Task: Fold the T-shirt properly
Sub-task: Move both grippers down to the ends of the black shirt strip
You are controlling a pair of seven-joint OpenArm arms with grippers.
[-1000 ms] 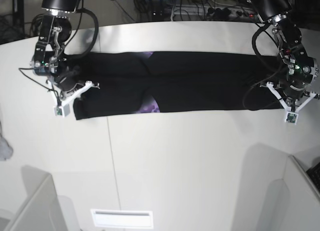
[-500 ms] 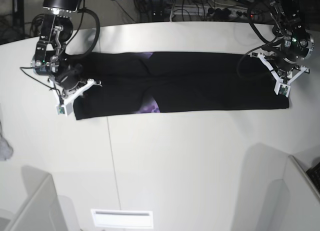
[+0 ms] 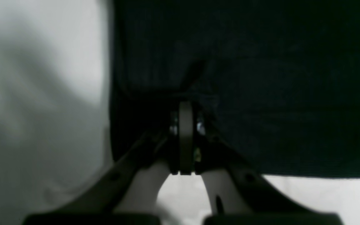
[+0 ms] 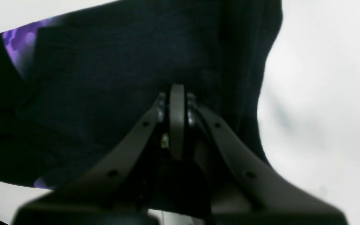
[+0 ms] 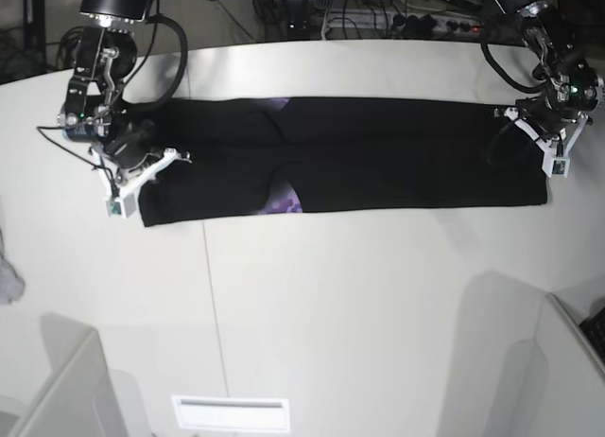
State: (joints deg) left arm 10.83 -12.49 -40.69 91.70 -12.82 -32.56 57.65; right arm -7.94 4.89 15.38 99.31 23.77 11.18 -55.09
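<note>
White table (image 5: 331, 295): black T-shirt (image 5: 378, 158) folded into long strip. Left gripper (image 3: 184, 107) & right gripper (image 4: 177, 90) both jaws pressed together, over cloth ends.

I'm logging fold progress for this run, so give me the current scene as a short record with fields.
garment: T-shirt, black, lying as one long band across the table
print: a purple patch shows at the near edge by the middle
left gripper: shut, at the band's end on the base view's right
right gripper: shut, over the band's other end
grip on cloth: cannot tell for left, none for right
other item: grey-white cloth scrap at the table's edge
</note>
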